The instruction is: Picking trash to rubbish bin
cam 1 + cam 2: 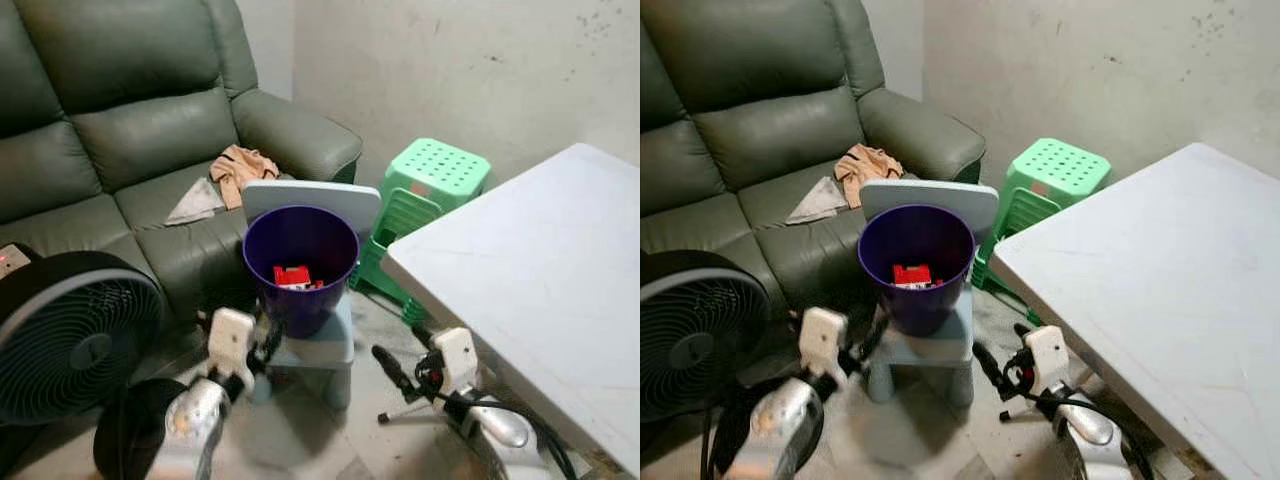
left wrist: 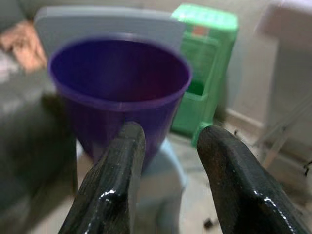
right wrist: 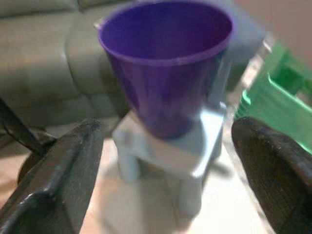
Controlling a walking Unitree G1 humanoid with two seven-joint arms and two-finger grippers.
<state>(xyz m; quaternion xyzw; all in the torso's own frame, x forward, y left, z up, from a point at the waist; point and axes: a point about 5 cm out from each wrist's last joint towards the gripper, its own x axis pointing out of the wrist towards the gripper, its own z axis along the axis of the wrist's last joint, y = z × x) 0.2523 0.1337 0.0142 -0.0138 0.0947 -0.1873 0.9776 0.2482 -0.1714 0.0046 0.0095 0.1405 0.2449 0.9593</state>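
Note:
A purple rubbish bin (image 1: 300,262) stands on a small pale-blue child's chair (image 1: 318,350) in front of the sofa. A red piece of trash (image 1: 292,277) lies at the bottom of the bin. My left gripper (image 1: 266,345) hangs low beside the chair's left side, open, with nothing between its fingers (image 2: 122,161); it points nearly level towards the bin (image 2: 119,83). Low and to the right of the chair, my right gripper (image 1: 386,366) is spread wide open and empty, facing the bin (image 3: 163,73) from a short distance.
A green-grey leather sofa (image 1: 120,140) with a crumpled tan cloth (image 1: 240,168) lies behind the bin. A black floor fan (image 1: 70,335) stands at the left. Stacked green stools (image 1: 425,190) and a white table (image 1: 540,270) crowd the right side.

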